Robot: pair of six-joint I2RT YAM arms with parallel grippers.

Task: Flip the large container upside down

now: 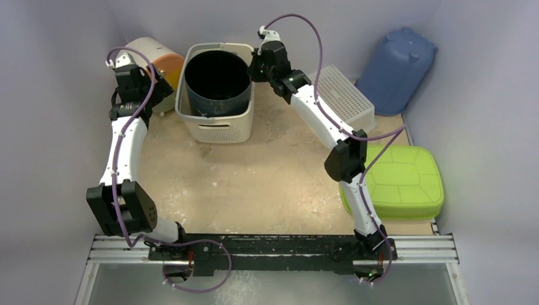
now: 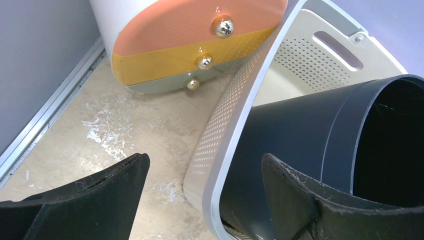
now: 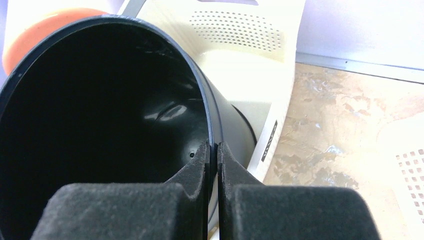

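Observation:
A black round bucket (image 1: 216,79) stands open side up inside a cream perforated basket (image 1: 219,130) at the back of the table. My right gripper (image 1: 254,67) is shut on the bucket's right rim; in the right wrist view its fingers (image 3: 213,147) pinch the thin black wall (image 3: 100,100), one inside and one outside. My left gripper (image 1: 162,86) is open at the basket's left corner. In the left wrist view (image 2: 205,160) its jaws point toward the basket wall (image 2: 240,100), both fingers outside the basket.
A white bin with an orange and yellow lid (image 1: 152,60) lies on its side just left of the basket. A white perforated tray (image 1: 346,95) and a blue tub (image 1: 397,67) stand at the back right. A green container (image 1: 397,181) sits at the right edge.

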